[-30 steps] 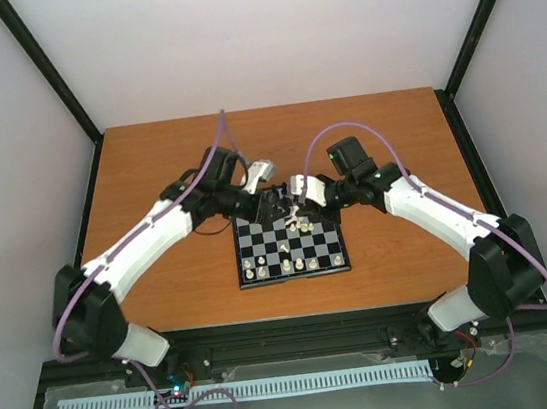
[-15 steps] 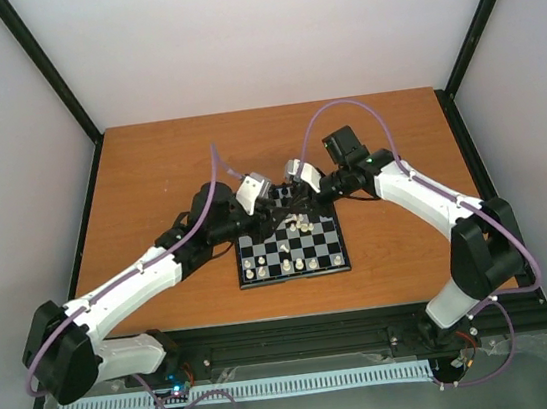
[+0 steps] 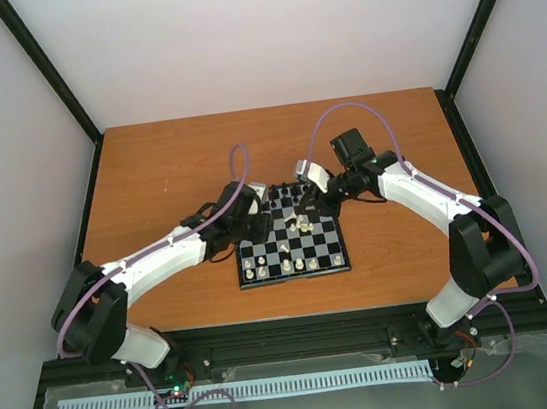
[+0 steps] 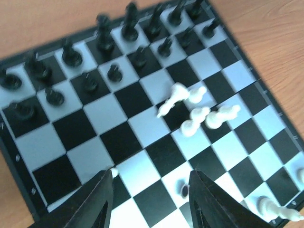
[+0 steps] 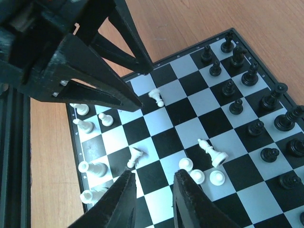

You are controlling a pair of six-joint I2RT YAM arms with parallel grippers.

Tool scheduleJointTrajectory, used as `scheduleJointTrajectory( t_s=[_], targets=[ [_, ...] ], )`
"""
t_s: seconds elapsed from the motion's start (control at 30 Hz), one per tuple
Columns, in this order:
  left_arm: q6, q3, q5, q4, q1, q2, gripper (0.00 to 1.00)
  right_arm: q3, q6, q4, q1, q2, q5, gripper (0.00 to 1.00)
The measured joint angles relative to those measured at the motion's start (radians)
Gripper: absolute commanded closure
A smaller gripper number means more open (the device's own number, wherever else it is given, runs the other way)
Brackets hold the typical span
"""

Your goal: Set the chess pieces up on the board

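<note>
The board (image 3: 325,241) is seen lying flat on the orange-brown bench (image 3: 149,180), near the middle of the top view, with both arms bent in over its far edge from the left and the right of the frame. In the left wrist view the left tool (image 4: 151,176) is held above the board with its 2 fingers (image 4: 99,204) apart. Checkered squares and a chess piece beside the right finger's tip are seen between them, and nothing is clamped. The black chessmen (image 4: 104,38) are ranged upright in 2 rows along the upper left of that frame, while a few toppled white chessmen (image 4: 194,111) are scattered on their sides right of centre. In the right wrist view the right tool (image 5: 153,175) is likewise shown with its fingers apart and nothing gripped. A tilted white pawn (image 5: 135,156) is found on a pale square just beside the tip of the finger at lower left; whether it is touched cannot be told. More white pieces (image 5: 90,167) are placed along the board's left edge in that frame, and the black rows are seen at the right.
</note>
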Motion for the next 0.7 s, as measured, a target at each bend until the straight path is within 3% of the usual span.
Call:
scheduleJointTrajectory(
  t_s=[0.17, 0.47, 0.7],
  targets=[
    [-0.024, 0.000, -0.030, -0.054, 0.004, 0.032, 0.50, -0.013, -0.006, -0.002, 0.000, 0.000, 0.008, 0.71],
    [0.033, 0.025, 0.048, -0.067, 0.006, 0.212, 0.50, -0.014, -0.021, -0.012, 0.000, 0.024, -0.001, 0.70],
    [0.034, 0.154, 0.044, -0.086, 0.006, 0.333, 0.53, -0.014, -0.025, -0.026, 0.000, 0.030, -0.005, 0.70]
  ],
)
